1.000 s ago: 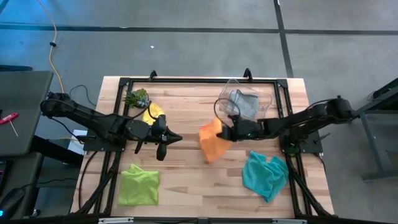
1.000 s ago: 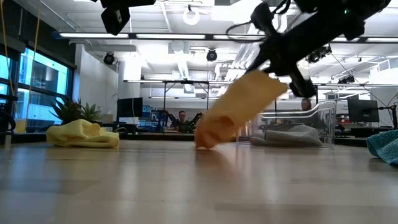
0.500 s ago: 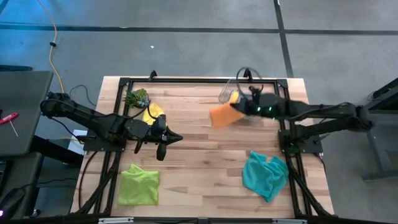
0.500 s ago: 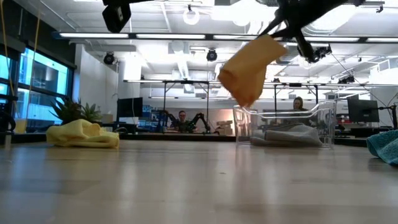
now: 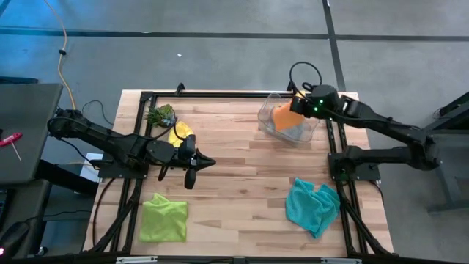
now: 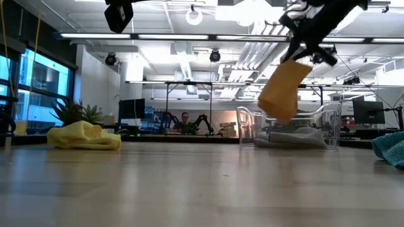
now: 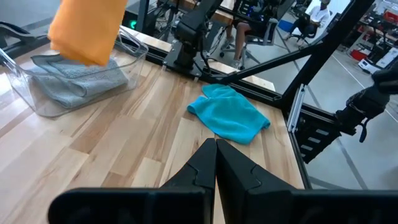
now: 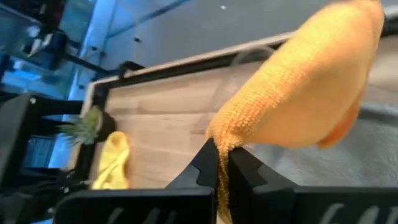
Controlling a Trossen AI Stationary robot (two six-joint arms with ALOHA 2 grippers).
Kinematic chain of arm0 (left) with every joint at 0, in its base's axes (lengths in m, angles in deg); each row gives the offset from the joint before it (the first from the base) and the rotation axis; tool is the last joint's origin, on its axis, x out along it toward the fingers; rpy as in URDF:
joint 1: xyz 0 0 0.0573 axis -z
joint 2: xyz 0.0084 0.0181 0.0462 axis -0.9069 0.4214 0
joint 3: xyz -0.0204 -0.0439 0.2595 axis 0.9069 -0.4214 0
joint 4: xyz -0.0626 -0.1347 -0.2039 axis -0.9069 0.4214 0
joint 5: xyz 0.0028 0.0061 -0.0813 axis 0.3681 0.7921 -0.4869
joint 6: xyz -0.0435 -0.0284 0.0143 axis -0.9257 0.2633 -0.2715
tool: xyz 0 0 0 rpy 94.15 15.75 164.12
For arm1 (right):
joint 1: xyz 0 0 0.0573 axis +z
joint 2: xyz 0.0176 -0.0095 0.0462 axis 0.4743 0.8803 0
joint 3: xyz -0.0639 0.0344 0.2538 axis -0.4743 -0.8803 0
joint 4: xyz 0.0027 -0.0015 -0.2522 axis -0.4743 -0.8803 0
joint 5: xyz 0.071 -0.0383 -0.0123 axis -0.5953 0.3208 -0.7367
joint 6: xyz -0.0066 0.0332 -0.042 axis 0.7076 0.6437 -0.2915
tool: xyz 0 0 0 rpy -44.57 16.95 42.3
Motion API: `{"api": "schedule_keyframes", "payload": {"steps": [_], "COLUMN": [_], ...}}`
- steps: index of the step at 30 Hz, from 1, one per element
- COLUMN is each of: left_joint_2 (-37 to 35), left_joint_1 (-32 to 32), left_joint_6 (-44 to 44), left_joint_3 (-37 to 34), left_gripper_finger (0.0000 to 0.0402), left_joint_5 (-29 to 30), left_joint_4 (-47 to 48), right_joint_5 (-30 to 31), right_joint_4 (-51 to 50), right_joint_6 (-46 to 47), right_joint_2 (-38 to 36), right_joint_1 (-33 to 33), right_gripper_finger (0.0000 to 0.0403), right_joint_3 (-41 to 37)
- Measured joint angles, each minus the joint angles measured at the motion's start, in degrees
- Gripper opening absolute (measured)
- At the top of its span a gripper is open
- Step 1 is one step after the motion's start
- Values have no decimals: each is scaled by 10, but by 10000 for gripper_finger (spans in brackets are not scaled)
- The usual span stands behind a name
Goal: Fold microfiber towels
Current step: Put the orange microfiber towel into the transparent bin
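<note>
An orange towel point(image 5: 284, 117) hangs over the clear bin point(image 5: 265, 126) at the table's far right, with my right gripper point(image 5: 297, 111) shut on it. A grey towel point(image 7: 68, 76) lies in the bin. The yellow towel point(image 5: 180, 132) lies crumpled at the far left. At the near left the lime green towel point(image 5: 163, 218) lies flat, and the teal towel point(image 5: 311, 206) lies bunched at the near right. My left gripper point(image 5: 209, 162) hovers shut above the table's left middle, holding nothing. My right gripper pinches a bunched edge of the orange towel point(image 8: 221, 144) between its two fingers. The fingers slant down from the table's right side. The towel hangs below them point(image 6: 281, 93), lifted clear, its lower end at about the height of the bin's rim above the grey towel.
A small green spiky plant point(image 5: 161, 115) stands at the far left corner beside the yellow towel. A black frame point(image 5: 220, 95) runs along the table's far and side edges. Bare wood point(image 5: 242, 191) lies in the table's middle and near part.
My right gripper has swung from the table's middle toward the far right and risen, staying shut on the orange towel. The towel's lower end, which touched the table, has lifted clear, and the towel now hangs over the bin.
</note>
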Motion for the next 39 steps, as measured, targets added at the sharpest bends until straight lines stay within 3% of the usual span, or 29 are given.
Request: {"api": "schedule_keyframes", "payload": {"steps": [6,10,13,19,29,35,39], "left_joint_2": [0,0,0,0,0,0,0], "left_joint_1": [0,0,0,0,0,0,0], "left_joint_6": [-3,-5,-5,-5,-5,-5,-5], "left_joint_3": [0,0,0,0,0,0,0], "left_gripper_finger": [0,0,0,0,0,0,0], "left_joint_5": [-1,-1,-1,-1,10,13,13], "left_joint_4": [0,-1,-1,-1,-1,-1,0], "right_joint_5": [-36,-58,-58,-45,-19,-3,2], "right_joint_4": [184,265,262,163,299,271,125], "right_joint_6": [48,41,6,47,197,187,146], "right_joint_2": [-6,-7,-11,-13,-16,-16,-16], "right_joint_1": [-33,-65,-80,-47,-28,-33,-36], "right_gripper_finger": [0,0,0,0,0,0,0], "right_joint_3": [-106,-129,-123,-140,-300,-272,-212]}}
